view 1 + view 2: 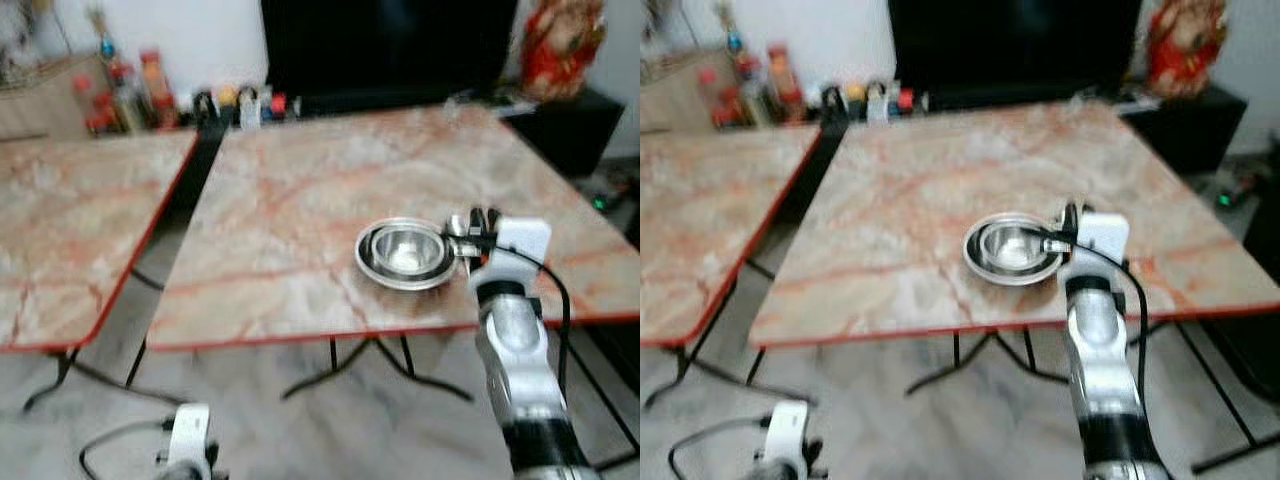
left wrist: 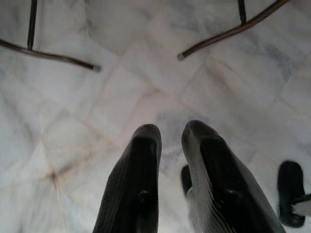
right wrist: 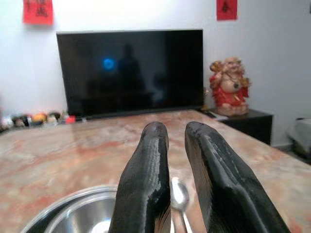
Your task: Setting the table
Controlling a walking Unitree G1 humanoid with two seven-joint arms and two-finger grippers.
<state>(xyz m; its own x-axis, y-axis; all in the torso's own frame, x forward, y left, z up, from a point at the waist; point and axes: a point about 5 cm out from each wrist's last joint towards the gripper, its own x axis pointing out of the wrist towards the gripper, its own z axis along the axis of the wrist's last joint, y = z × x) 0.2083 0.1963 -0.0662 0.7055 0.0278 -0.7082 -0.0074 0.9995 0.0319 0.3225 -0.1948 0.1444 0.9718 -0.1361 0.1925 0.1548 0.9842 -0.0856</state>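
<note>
Hovering over the marble-patterned folding table (image 1: 300,200), the right gripper (image 3: 177,141) holds its two black fingers slightly apart, gripping nothing. Directly beneath its tips lies a small steel spoon (image 3: 179,196), touching the table beside the stacked round steel bowls (image 1: 403,252). The placing step looks finished; next likely calls for fetching another item. The left gripper (image 2: 170,141) hangs idle, slightly parted, above the floor.

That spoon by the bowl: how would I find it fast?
Look at the marble-patterned table before the television. Near its front edge a steel bowl sits in a plate; the spoon lies just right of it, slim, below the right gripper fingers.
</note>
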